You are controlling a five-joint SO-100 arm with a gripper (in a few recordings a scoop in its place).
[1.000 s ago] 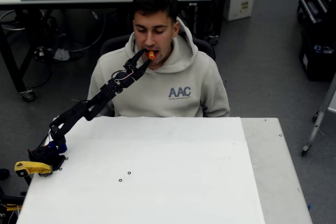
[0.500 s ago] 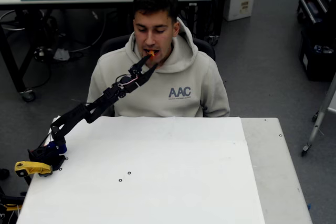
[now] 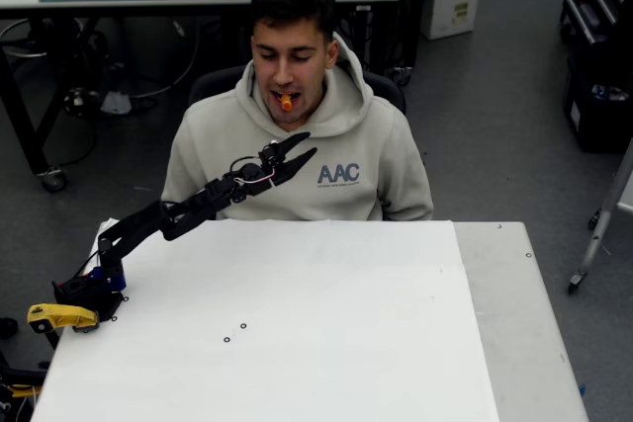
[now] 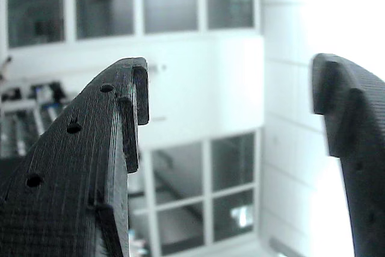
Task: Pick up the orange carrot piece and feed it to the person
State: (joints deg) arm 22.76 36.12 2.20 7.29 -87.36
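Here, in the overhead view, the black arm (image 3: 163, 219) is seen stretched from its base at the left edge of the white table (image 3: 297, 323) up and to the right, its links nearly in one line and raised off the tabletop. The gripper (image 3: 305, 145) is held in front of the chest of the person (image 3: 297, 135), just below the chin and to the picture-left of the printed letters on the hoodie. Its two fingers are spread wide apart and nothing is held between them; in the wrist view the gripper (image 4: 231, 97) is shown with a broad gap between the two dark, ridged fingers (image 4: 90, 167), through which only windows and a bright wall are seen. The orange carrot piece (image 3: 286, 102) is seen at the person's mouth, held between the lips, well clear of the fingertips. It appears as a tiny bright orange stub, much smaller than the gripper. A yellow part (image 3: 59, 316) lies by the arm's base.
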